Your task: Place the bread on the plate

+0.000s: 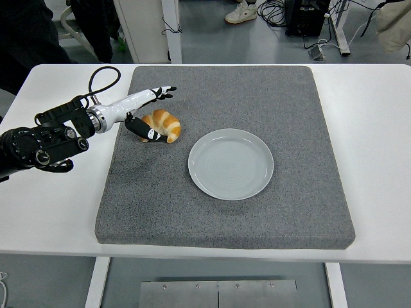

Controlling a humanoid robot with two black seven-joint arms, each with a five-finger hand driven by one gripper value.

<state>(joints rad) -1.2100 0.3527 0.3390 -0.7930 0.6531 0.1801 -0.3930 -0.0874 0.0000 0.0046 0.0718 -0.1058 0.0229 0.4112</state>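
A golden croissant (164, 125) lies on the grey mat (225, 212), left of an empty pale plate (230, 163). My left hand (149, 114) comes in from the left and is spread open around the croissant's left side. Its thumb sits against the near left end and its fingers (164, 94) stretch just behind the bread. It holds nothing. My right arm is out of view.
The grey mat covers most of the white table (379, 128). A person's shoes and cables show on the floor beyond the table's far edge.
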